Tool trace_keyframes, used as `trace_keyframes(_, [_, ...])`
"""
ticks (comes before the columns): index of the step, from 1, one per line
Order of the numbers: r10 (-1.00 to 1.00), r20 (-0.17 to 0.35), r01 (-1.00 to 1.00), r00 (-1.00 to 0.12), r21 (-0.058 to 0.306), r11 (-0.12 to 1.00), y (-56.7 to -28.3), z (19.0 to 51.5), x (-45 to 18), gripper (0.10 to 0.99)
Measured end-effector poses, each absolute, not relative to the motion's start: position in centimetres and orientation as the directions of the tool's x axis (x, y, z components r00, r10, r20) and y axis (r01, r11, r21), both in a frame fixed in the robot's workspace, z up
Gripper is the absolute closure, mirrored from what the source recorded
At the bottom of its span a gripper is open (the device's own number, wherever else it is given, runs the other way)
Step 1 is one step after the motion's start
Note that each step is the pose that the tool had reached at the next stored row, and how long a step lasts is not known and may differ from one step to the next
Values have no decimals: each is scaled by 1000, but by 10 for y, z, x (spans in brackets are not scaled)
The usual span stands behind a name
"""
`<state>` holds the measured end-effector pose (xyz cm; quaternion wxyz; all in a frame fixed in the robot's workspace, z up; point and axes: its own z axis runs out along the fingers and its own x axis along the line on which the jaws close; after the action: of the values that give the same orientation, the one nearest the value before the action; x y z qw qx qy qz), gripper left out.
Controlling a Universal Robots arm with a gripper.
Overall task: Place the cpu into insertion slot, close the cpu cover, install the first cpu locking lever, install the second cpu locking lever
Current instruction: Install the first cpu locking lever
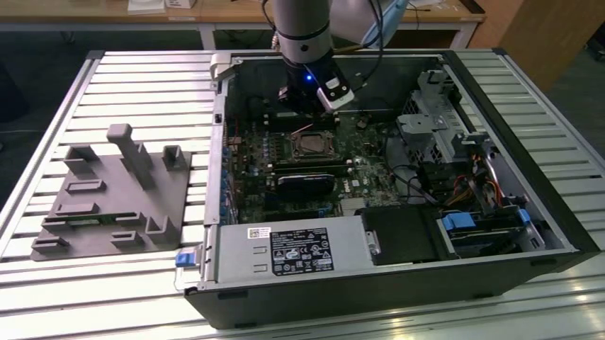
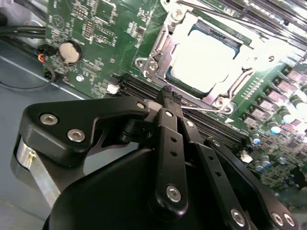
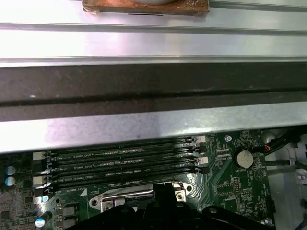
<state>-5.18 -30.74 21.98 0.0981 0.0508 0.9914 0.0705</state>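
The cpu lies with its dull silver top up in the insertion slot on the green board. The cpu cover lies flat around it, and the chip shows through its window. One thin wire locking lever runs along the slot's side nearest my fingers. Another lever runs along the far side. My gripper hangs just off the slot's edge by the memory slots, its black fingers closed together. I cannot see anything between them. From outside, the gripper stands over the board behind the slot.
The open computer case walls in the board. Long black memory slots and the case wall lie close to the gripper. A coin battery and cables sit nearby. A grey fixture plate rests on the exterior view's left.
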Motion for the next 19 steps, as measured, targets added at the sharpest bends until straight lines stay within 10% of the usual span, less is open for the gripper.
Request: trace_keyframes(19, [188,-194,160,-963,150,976,-302,214,-53,980])
